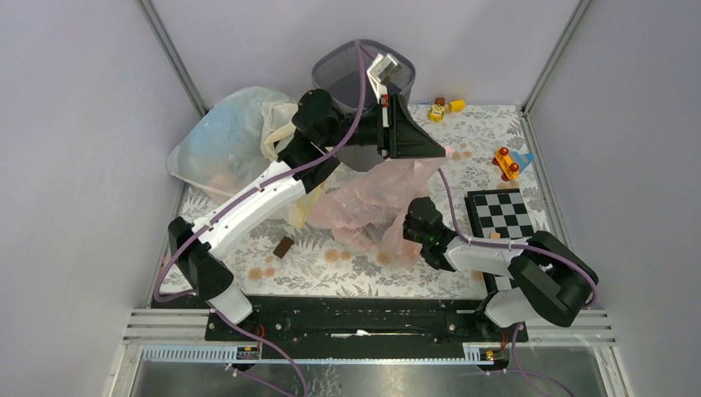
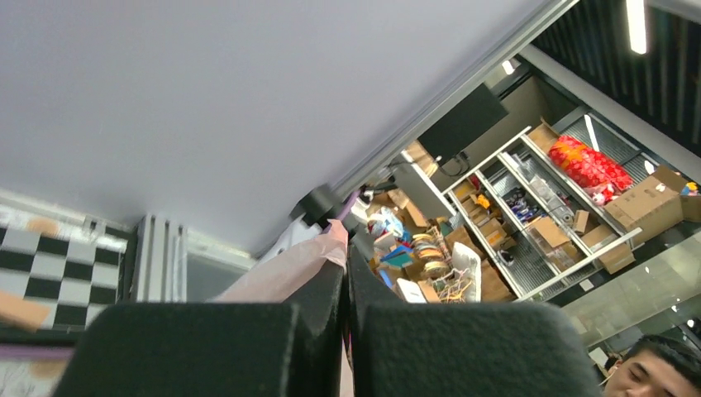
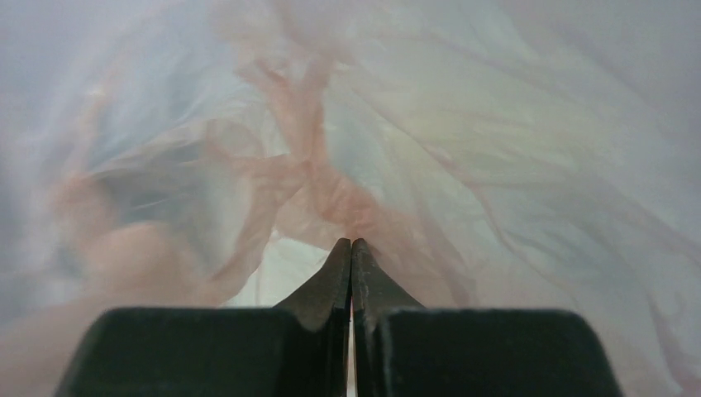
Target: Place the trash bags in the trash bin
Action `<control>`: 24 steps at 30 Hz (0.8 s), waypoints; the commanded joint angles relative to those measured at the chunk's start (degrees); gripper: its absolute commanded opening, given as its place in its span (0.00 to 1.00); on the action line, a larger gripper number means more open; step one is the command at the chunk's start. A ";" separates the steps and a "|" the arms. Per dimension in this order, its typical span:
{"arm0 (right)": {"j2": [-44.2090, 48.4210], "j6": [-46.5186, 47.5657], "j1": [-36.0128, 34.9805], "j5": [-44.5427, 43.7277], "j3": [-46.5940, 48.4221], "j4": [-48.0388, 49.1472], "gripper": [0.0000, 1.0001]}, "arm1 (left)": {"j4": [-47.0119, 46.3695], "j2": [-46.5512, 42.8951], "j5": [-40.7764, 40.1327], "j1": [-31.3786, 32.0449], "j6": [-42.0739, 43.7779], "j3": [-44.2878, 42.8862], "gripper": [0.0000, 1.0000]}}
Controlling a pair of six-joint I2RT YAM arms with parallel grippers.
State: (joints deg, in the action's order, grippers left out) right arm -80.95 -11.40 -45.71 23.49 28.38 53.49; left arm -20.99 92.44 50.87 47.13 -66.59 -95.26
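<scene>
The pale-pink trash bag point(image 1: 368, 203) lies crumpled in the middle of the table, in front of the dark mesh trash bin point(image 1: 347, 70) at the back centre. My left gripper point(image 1: 446, 152) reaches to the right, in front of the bin and level with its mouth. It is shut on an upper edge of the pink bag point(image 2: 285, 271) and holds it up. My right gripper point(image 1: 402, 230) is low at the bag's near right side, and pink film point(image 3: 331, 190) fills its view. Its jaws point(image 3: 351, 241) are shut, with a pink sliver between them.
A large cloudy whitish bag point(image 1: 223, 141) with a cream rim lies at the back left, beside the bin. A checkerboard point(image 1: 500, 213), a red-and-orange toy point(image 1: 506, 163) and yellow blocks point(image 1: 442, 107) are on the right. A small brown block point(image 1: 283, 247) lies near the front.
</scene>
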 commanded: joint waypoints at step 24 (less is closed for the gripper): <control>6.38 -0.17 -0.86 -62.92 12.49 -45.55 0.00 | 33.12 -20.64 -11.37 -10.12 21.85 -0.97 0.00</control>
State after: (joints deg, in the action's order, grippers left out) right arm -81.56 -9.58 -46.39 -27.86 41.23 12.25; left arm -7.53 76.62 46.85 37.78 -61.04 -98.72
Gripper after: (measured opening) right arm 0.013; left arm 0.001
